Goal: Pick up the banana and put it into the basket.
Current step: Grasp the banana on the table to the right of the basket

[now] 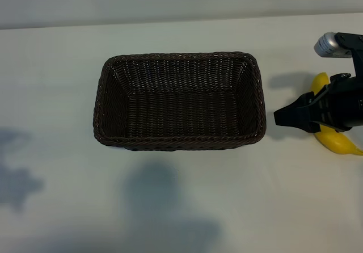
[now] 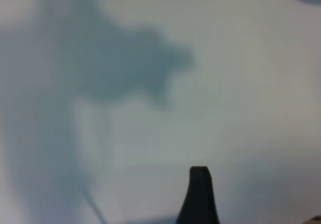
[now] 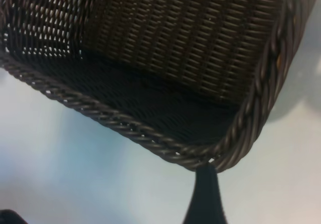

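Observation:
The dark brown wicker basket (image 1: pixel 179 143) stands in the middle of the white table with nothing in it. The yellow banana (image 1: pixel 338 143) lies to its right, and the right arm hides its middle. My right gripper (image 1: pixel 279 118) hovers above the banana, open, its fingers pointing at the basket's right end. In the right wrist view the basket (image 3: pixel 125 127) fills the frame beyond the right gripper (image 3: pixel 106 190), whose jaws hold nothing. The left arm is outside the exterior view. Its wrist view shows one dark finger (image 2: pixel 199 194) over bare table.
The white table (image 1: pixel 181 207) carries arm shadows at the left and in front of the basket. A silver cylindrical part of the right arm (image 1: pixel 329 45) sticks out near the right edge, behind the banana.

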Available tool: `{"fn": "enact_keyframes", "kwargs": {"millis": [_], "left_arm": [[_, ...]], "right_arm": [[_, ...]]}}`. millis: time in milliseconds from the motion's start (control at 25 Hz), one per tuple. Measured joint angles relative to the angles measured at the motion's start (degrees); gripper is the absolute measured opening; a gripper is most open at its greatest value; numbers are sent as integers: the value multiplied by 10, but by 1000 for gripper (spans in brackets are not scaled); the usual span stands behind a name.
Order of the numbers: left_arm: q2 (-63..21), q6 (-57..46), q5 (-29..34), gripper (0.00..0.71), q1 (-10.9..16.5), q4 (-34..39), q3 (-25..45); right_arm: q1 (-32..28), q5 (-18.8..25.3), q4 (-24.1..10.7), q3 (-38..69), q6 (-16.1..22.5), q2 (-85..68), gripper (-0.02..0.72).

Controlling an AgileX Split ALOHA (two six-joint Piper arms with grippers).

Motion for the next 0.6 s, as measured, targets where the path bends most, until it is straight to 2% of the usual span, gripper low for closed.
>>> {"fn": "enact_keyframes", "kwargs": {"millis": [200, 600], "left_arm": [[-63, 0, -15, 611, 0, 0, 73], [-140, 0, -26, 611, 0, 2, 78]], "right_arm": [[0, 0, 0, 0, 0, 0, 569], [0, 4, 0, 0, 0, 0, 569]]}}
